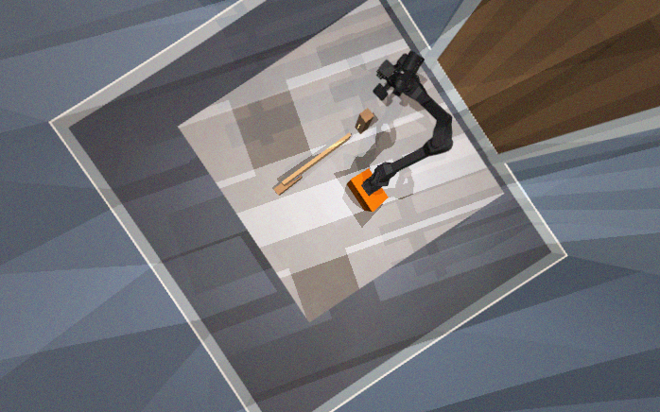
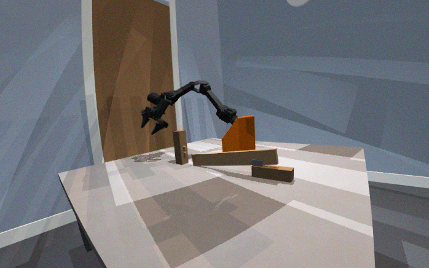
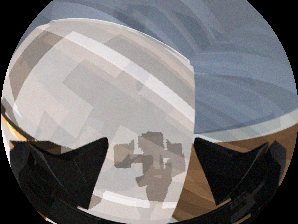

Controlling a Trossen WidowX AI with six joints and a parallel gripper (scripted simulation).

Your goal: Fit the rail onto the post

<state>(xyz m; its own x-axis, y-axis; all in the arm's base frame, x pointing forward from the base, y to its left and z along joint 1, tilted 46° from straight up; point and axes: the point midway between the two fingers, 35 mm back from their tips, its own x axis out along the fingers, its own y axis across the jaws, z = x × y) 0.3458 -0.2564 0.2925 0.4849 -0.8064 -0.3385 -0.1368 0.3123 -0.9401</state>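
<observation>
The long pale wooden bed rail [image 2: 234, 157] lies aslant on the pale patchwork counter [image 2: 209, 212], its far end propped in the small dark bracket [image 2: 257, 162] on the low brown footboard block [image 2: 271, 173] and its near end down on the counter just beside the short upright wooden post [image 2: 179, 146], not yet on the pegs [image 2: 185, 153], which show only as faint marks on the post's face. We judge the rail stiff and fairly light, but long, so that a hold far from the near end would let it swing and lever out of the bracket; smooth wood may also slip between hard fingers. We would take hold across its narrow width close to the near end, leaving the end face free for the pegs. Our black claw [image 2: 152, 123] hangs in the air above and beyond the post, well apart from the rail, its fingers spread nearly as wide as they go and holding nothing. The arm rises from an orange wedge-shaped base [image 2: 239, 134] behind the rail.
</observation>
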